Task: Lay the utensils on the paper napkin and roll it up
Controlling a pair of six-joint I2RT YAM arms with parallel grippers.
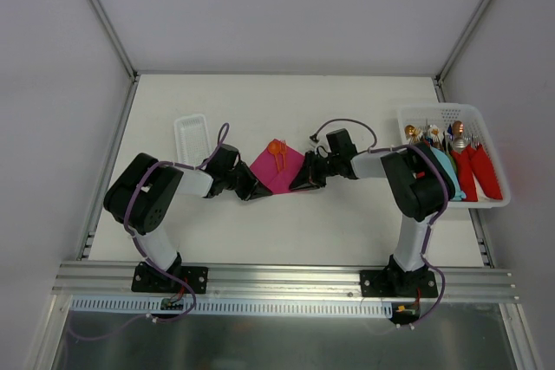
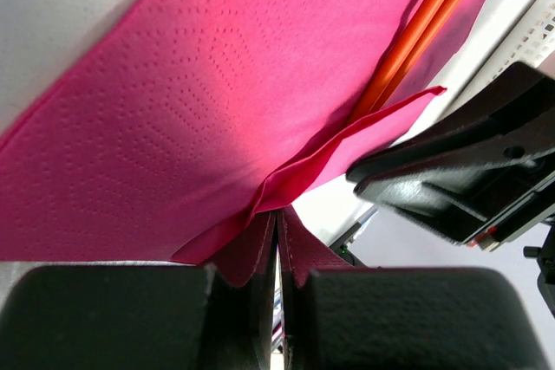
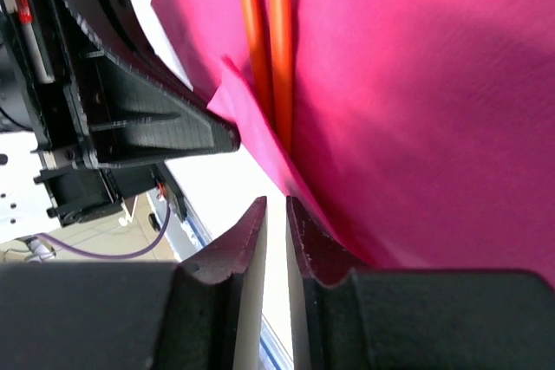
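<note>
At the bottom centre of its wrist view the left gripper (image 2: 276,230) is clamped on the near corner of the one paper napkin (image 1: 279,175), likely to start the roll; whether the right gripper (image 3: 276,214), jaws a slit apart, holds it I cannot tell; beyond, two utensils (image 1: 277,151) lie on the napkin.

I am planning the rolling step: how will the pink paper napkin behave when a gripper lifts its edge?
Probably floppy: the paper napkin bends into a soft fold at its raised edge by the left gripper. It looks thin, so likely light and easy to tear. The orange utensils lying on it may slide if it tilts.
</note>
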